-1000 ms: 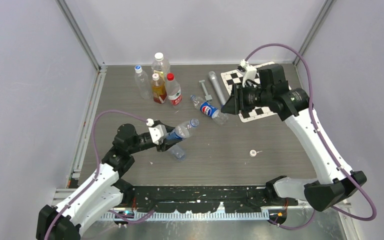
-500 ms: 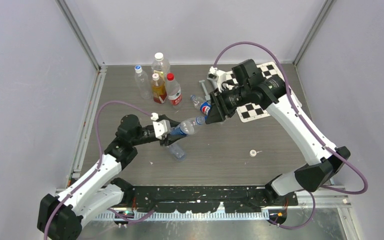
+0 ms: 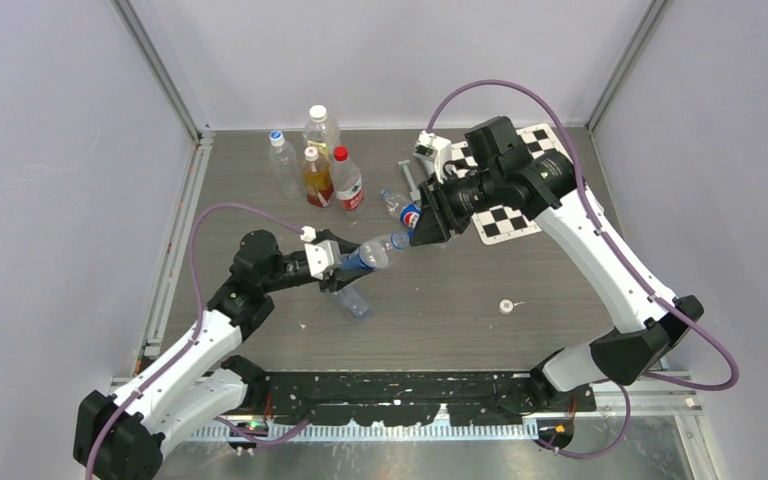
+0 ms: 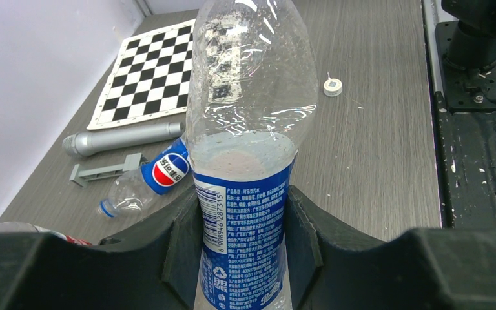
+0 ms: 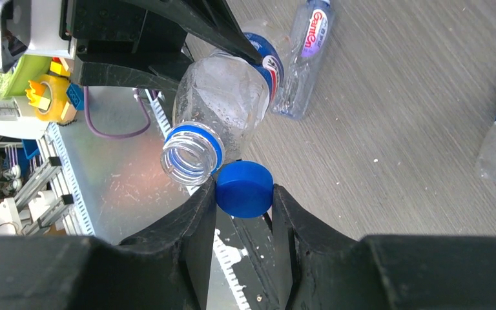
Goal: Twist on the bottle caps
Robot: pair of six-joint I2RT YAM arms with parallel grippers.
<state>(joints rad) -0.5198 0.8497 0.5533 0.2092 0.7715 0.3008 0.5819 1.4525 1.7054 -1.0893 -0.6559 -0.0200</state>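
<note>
Right hand point(image 5: 243, 191) brought blue cap point(image 5: 244, 187) to bottle point(image 5: 216, 97)

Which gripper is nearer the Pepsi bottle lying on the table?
Right. The right gripper, pinching the blue cap, hangs well above the Pepsi bottle's level; the left gripper, gripping the blue-labelled bottle, is farther off toward the near edge.

- Centre's crowded: the left claw point(image 4: 242, 226) holds a bottle point(image 3: 375, 252) aloft, mouth just beside the blue cap point(image 5: 244, 188) in the right claw point(image 5: 244, 203).
- Beneath it a second bottle point(image 3: 356, 301) lies flat.
- The Pepsi bottle point(image 3: 409, 213) lies behind the right claw, well below it.
- Back left, upright bottles point(image 3: 315, 165) block the way.
- Near-right tabletop point(image 3: 480, 335) lies open around one white cap point(image 3: 505, 306).
</note>
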